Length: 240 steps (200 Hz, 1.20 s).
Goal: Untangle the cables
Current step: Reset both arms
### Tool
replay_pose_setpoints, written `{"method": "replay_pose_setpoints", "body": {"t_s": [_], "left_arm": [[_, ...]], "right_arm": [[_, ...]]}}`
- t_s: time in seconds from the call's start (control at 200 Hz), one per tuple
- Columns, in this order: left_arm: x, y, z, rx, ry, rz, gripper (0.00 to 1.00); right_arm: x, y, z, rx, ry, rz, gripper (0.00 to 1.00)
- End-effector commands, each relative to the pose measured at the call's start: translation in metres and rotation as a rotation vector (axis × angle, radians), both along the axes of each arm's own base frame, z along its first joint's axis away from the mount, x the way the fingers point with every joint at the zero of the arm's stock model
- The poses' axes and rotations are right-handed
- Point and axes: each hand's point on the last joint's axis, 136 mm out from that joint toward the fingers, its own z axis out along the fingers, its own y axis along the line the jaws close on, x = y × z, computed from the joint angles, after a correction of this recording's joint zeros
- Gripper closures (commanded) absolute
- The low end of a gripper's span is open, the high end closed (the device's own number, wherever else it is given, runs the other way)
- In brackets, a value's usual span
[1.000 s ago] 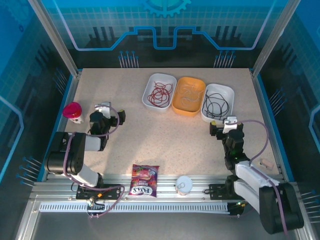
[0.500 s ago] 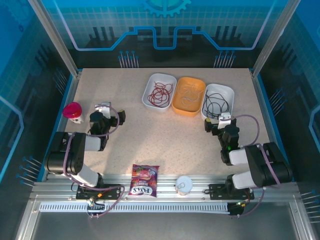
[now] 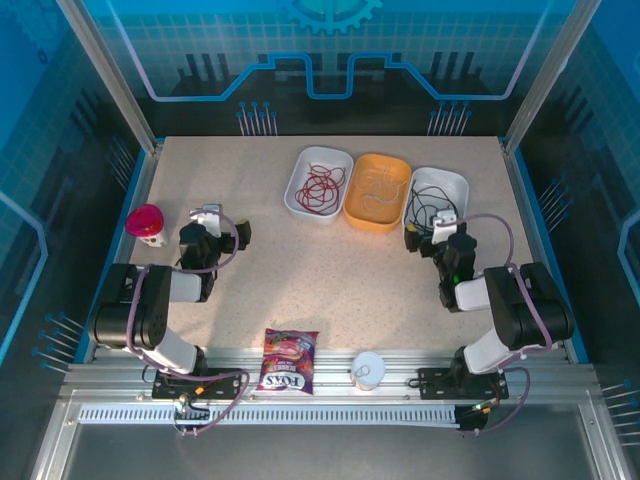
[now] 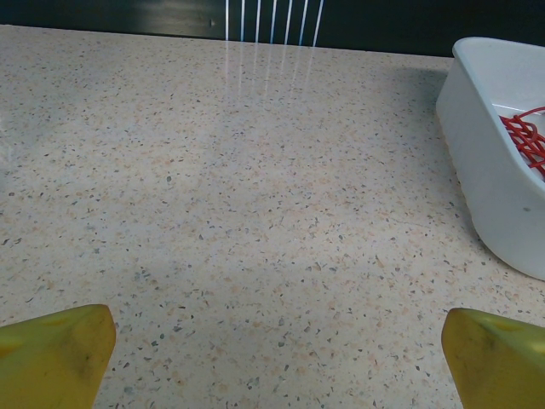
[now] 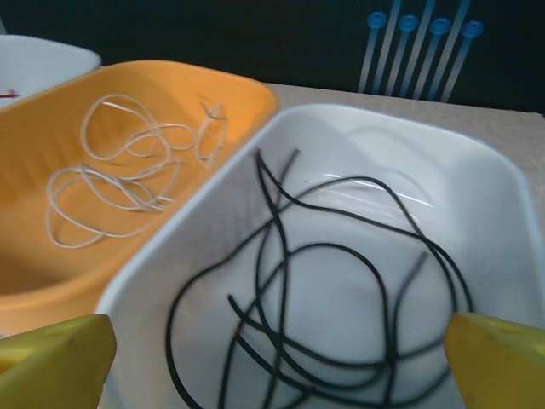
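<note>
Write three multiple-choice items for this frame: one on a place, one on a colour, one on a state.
1. Which tray in the row does the right gripper face? A. left B. middle C. right
2. The orange tray's cables are: A. red B. whitish C. black
3. The left gripper's jaws are: A. open B. shut on a cable C. shut, empty

C: black cables in the white tray lie just ahead of its fingers.
B: pale loops lie in it.
A: its fingertips sit far apart over bare table.
</note>
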Motion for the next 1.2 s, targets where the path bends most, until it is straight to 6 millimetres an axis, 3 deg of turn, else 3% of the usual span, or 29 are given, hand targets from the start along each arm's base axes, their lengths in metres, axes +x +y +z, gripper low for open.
{"method": "replay_pose_setpoints", "body": {"t_s": [0.0, 0.21, 0.305, 0.545, 1.196], "left_arm": [[0.001, -0.003, 0.004, -0.012, -0.009, -0.015, 0.01], [0.001, -0.003, 0.003, -0.012, -0.007, -0.015, 0.01], [0.001, -0.003, 0.004, -0.012, -0.009, -0.015, 0.01], [0.001, -0.003, 0.004, -0.012, -0.007, -0.015, 0.01], [0.001, -0.003, 0.004, -0.011, -0.009, -0.015, 0.01]], "right_arm": [[0.004, 0.009, -0.002, 0.022, 0.053, 0.11, 0.0], [0.003, 0.012, 0.0, 0.051, 0.056, 0.154, 0.0], [0.006, -0.008, -0.002, 0.053, 0.06, 0.031, 0.0], [0.004, -0.03, -0.001, -0.008, 0.031, -0.179, 0.0], [0.004, -0.029, -0.001, -0.013, 0.035, -0.177, 0.0]]}}
